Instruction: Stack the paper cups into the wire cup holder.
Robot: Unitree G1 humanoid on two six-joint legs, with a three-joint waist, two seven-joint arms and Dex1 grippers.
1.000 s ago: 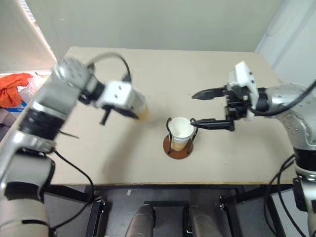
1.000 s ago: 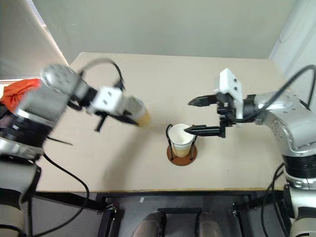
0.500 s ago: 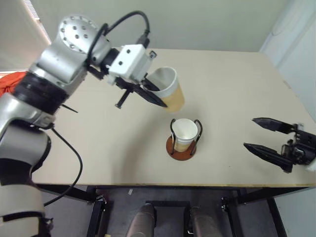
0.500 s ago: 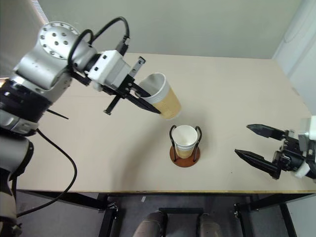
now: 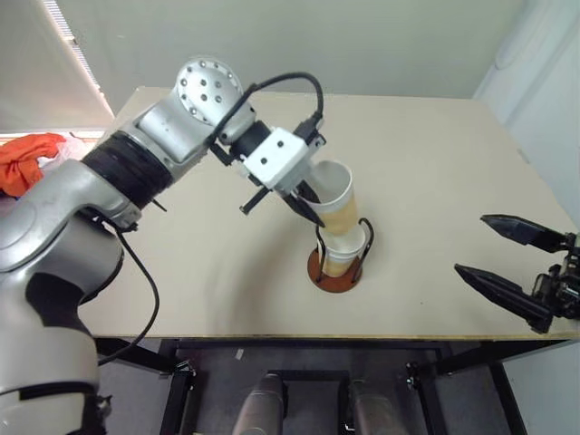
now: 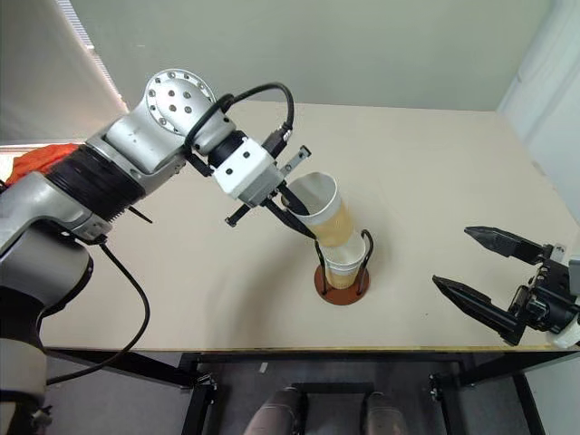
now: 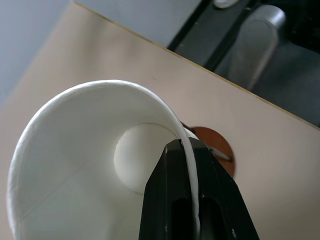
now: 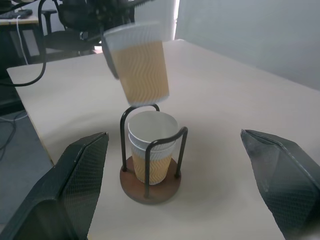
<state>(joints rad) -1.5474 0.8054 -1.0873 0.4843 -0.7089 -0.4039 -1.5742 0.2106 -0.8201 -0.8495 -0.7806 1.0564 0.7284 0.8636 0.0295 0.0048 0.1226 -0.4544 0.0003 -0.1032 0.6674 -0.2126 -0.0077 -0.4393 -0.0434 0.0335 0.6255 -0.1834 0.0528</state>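
Paper cup (image 5: 333,201) pinched by left gripper (image 5: 308,204) now hangs over wire cup holder (image 5: 336,268); right gripper (image 5: 507,265) wide, withdrawn

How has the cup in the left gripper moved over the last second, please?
Yes: the held cup, pinched by the left gripper, travelled rightward across the table to just above the wire cup holder.

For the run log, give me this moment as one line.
left gripper: shut on paper cup | cup above stacked cups in wire cup holder | right gripper: open, aside
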